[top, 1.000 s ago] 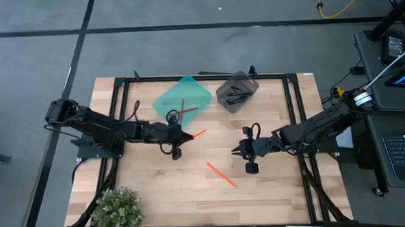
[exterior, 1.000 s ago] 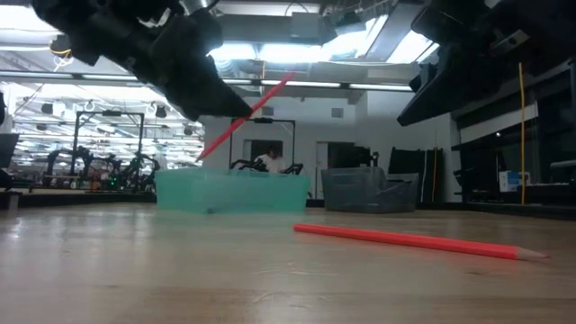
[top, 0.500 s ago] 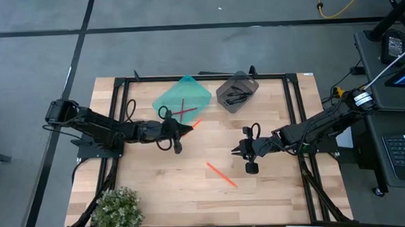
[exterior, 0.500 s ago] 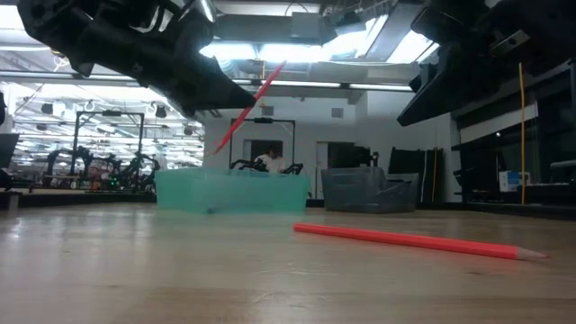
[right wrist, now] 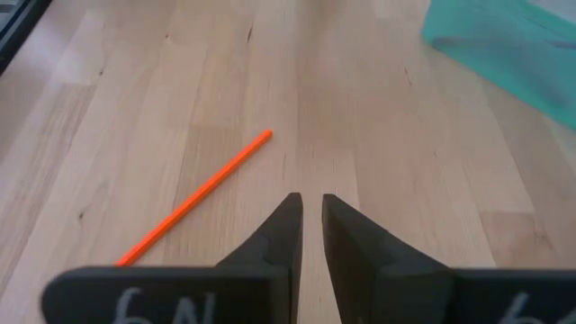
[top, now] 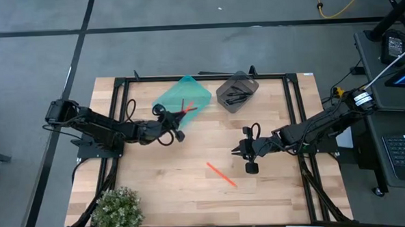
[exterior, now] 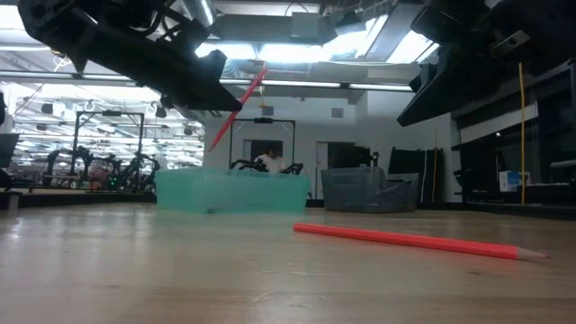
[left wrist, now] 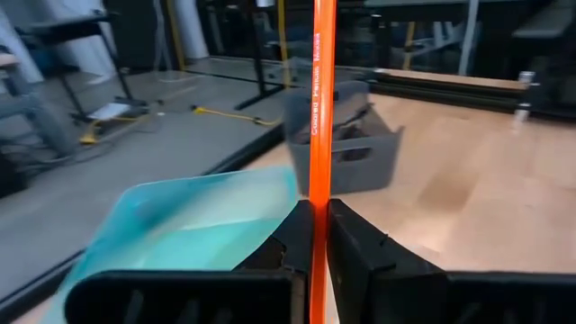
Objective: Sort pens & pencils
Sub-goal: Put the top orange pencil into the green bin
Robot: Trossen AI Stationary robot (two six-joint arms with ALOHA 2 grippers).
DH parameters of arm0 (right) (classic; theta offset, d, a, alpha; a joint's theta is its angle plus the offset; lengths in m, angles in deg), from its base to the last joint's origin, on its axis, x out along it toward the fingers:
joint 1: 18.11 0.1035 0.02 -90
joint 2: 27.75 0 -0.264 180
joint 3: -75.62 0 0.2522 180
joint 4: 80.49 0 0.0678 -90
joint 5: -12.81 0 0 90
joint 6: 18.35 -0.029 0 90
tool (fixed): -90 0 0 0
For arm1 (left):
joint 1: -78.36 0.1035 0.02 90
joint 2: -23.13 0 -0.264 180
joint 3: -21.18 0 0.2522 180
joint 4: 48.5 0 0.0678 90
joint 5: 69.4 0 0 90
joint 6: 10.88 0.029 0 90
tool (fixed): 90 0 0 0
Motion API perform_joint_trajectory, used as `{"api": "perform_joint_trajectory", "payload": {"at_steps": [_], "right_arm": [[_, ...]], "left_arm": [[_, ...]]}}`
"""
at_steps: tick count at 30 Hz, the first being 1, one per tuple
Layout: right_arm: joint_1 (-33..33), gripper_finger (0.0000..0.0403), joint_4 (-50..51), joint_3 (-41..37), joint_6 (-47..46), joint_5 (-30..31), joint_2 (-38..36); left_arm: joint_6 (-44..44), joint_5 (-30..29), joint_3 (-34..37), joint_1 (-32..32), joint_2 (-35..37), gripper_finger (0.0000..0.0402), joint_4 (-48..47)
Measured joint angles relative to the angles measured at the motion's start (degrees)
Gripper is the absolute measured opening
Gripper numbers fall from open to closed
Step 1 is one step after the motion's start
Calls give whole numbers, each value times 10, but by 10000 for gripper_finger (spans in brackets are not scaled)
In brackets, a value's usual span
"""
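Observation:
My left gripper point(left wrist: 315, 220) is shut on an orange pencil point(left wrist: 317, 108) and stands at the near edge of the teal tray point(top: 181, 95). The pencil's free end reaches over the tray, where red pencils point(top: 182, 105) lie. Another orange pencil point(top: 221, 173) lies flat on the table, near the middle. Black pens point(top: 237, 93) lie in the grey bin point(top: 246, 84), to the right of the tray. My right gripper point(right wrist: 309, 209) hovers right of the table's middle, open by a narrow gap, with nothing between its fingers. My left gripper pinches the pencil's shaft point(left wrist: 315, 193) between its two fingers point(left wrist: 351, 243), which lie across it. The fingers come nearly level from the table's left. The pencil is lifted clear and slants up and away from the fingers above the tray point(exterior: 229, 191).
A black frame point(top: 201, 77) runs round the work area. A potted plant point(top: 118, 209) stands at the near left corner. Bare wood lies around the loose pencil point(right wrist: 193, 202), between the two arms.
My left gripper has swung toward the table's far edge and the teal tray, and has turned. The held pencil has gone from over the bare table to over the tray's edge and now stands steeper. My right arm has kept still.

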Motion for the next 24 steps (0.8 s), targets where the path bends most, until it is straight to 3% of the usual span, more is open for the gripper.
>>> {"api": "perform_joint_trajectory", "payload": {"at_steps": [12,24], "right_arm": [[0,49,0,0,-1,0,0],[0,49,0,0,0,0,0]], "left_arm": [[1,-24,0,26,0,18,-1],[-14,26,0,106,0,18,-49]]}}
